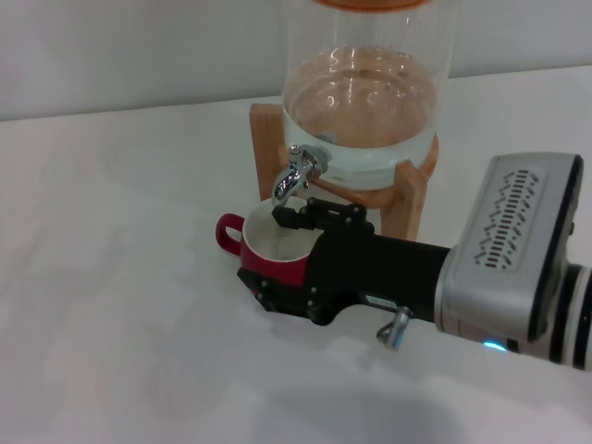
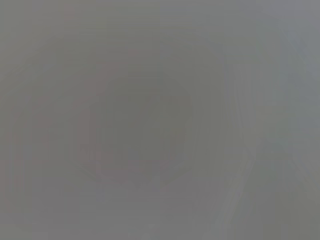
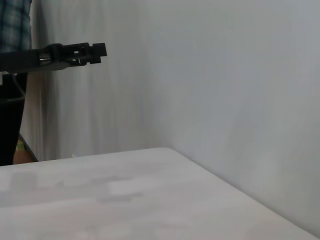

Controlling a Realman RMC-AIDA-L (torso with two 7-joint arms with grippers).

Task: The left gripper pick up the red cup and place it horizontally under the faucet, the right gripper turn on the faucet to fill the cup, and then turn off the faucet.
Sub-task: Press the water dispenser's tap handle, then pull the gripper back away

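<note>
A: Where is the red cup placed?

B: It is seen upright on the white counter, directly below the faucet, handle turned left. The faucet is mounted on a glass jar part-filled with water, carried on a wooden stand.

A: State of the pincers?

B: The right pincer is reached in from the right, over the cup's far rim, just below the spout. One finger is seen at the rim; the other is seen lower down, by the cup's near outer wall, so the pincer is open. No grip on the lever is visible. The left pincer is not seen in the head view; the left wrist view is only a grey blur.

A: Handling notes?

B: The cup is judged to be glazed ceramic: stiff, breakable, likely slick, and heavier once filled. A hold across the wall or rim is judged safer than the small loop handle. The lever is small polished metal; slipping is a risk.

A: Count?

B: One cup, one faucet, one jar, one stand are counted. One pincer is visible.
</note>
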